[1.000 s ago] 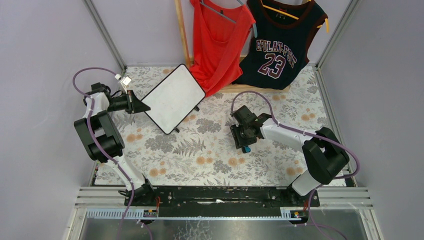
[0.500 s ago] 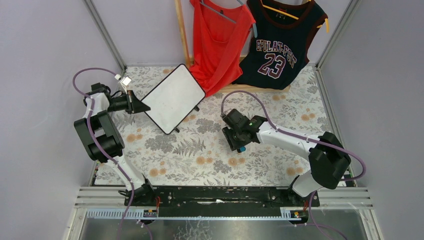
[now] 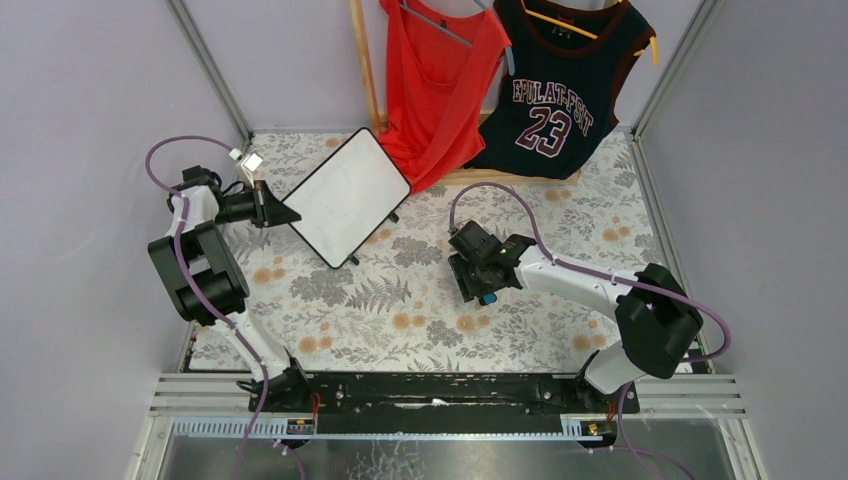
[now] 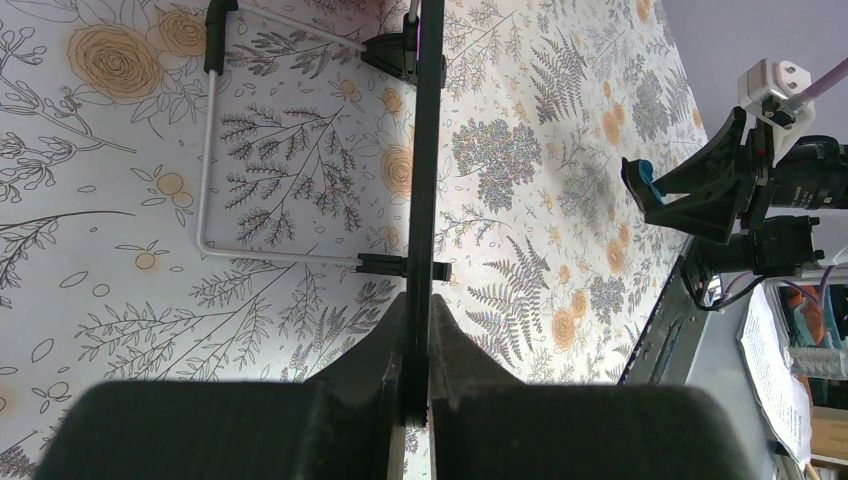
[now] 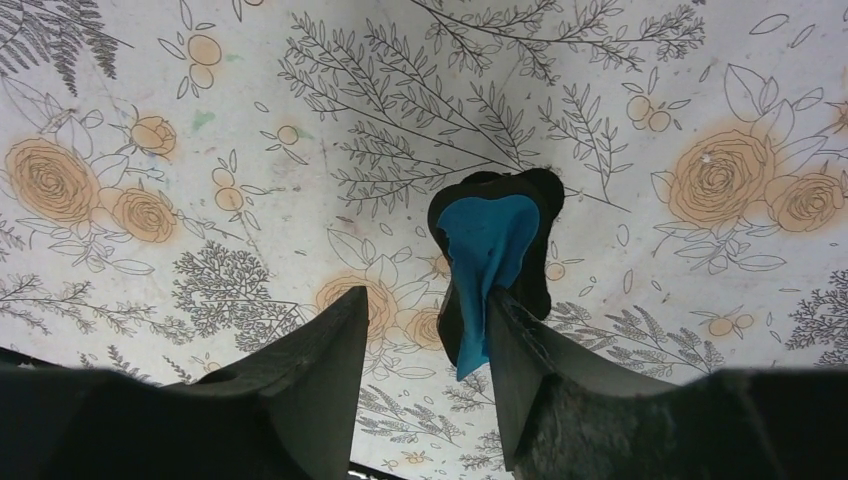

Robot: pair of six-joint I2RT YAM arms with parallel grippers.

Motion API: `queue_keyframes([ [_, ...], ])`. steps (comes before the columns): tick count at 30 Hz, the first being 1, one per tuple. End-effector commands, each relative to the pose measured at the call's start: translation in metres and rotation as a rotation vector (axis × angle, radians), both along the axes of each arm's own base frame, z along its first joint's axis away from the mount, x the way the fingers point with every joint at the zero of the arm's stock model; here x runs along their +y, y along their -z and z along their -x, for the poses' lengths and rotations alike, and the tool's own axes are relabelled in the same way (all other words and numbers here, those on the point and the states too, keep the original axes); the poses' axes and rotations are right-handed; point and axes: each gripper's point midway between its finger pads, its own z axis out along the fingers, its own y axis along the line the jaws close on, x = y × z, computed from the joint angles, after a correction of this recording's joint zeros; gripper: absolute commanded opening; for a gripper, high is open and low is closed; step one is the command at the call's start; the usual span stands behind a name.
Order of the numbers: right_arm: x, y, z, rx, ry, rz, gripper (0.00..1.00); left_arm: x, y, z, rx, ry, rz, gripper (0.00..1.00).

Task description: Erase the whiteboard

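The whiteboard (image 3: 348, 196) is blank, black-framed, and stands tilted at the back left. My left gripper (image 3: 283, 214) is shut on its left edge. In the left wrist view the board shows edge-on (image 4: 425, 150), clamped between my fingers (image 4: 418, 300), with its wire foot on the cloth. My right gripper (image 3: 478, 285) is at mid-table, pointing down with jaws apart (image 5: 425, 300). The blue eraser (image 5: 487, 250) with its black felt stands between them, against the right finger, with a gap to the left finger. It shows as a blue spot in the top view (image 3: 487, 298).
A floral cloth (image 3: 400, 300) covers the table. A red top (image 3: 440, 80) and a dark "23" jersey (image 3: 555, 100) hang on a wooden rack at the back. Grey walls close in left and right. The right arm shows in the left wrist view (image 4: 720, 190).
My right gripper moved only slightly left with the eraser between its fingers, then eased back slightly. The left arm and the whiteboard have not moved.
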Motion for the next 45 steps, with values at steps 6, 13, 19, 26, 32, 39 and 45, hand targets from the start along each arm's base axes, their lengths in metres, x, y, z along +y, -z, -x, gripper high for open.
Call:
queue_keyframes([
  [6, -0.006, 0.008, 0.002, 0.043, -0.011, 0.047, 0.56, 0.015, 0.025, -0.004, 0.038, -0.027, -0.116, 0.03],
  [13, -0.007, 0.002, -0.007, 0.038, 0.056, -0.019, 0.63, 0.015, 0.023, -0.003, 0.038, -0.031, -0.120, 0.04],
  [19, -0.005, -0.015, -0.014, -0.052, 0.081, -0.078, 0.62, 0.013, 0.024, -0.002, 0.044, -0.028, -0.110, 0.04],
  [26, -0.006, -0.010, -0.012, -0.025, 0.089, -0.146, 0.69, 0.014, 0.023, -0.003, 0.042, -0.032, -0.120, 0.04],
  [32, 0.001, -0.013, -0.007, 0.016, 0.049, -0.181, 0.66, 0.014, 0.023, -0.003, 0.044, -0.033, -0.117, 0.04],
  [39, 0.011, -0.007, 0.003, 0.095, 0.018, -0.214, 0.67, 0.014, 0.023, -0.003, 0.046, -0.033, -0.116, 0.04],
  [45, -0.022, 0.010, -0.005, 0.021, 0.074, 0.098, 0.61, 0.014, 0.025, -0.001, 0.045, -0.031, -0.121, 0.04],
])
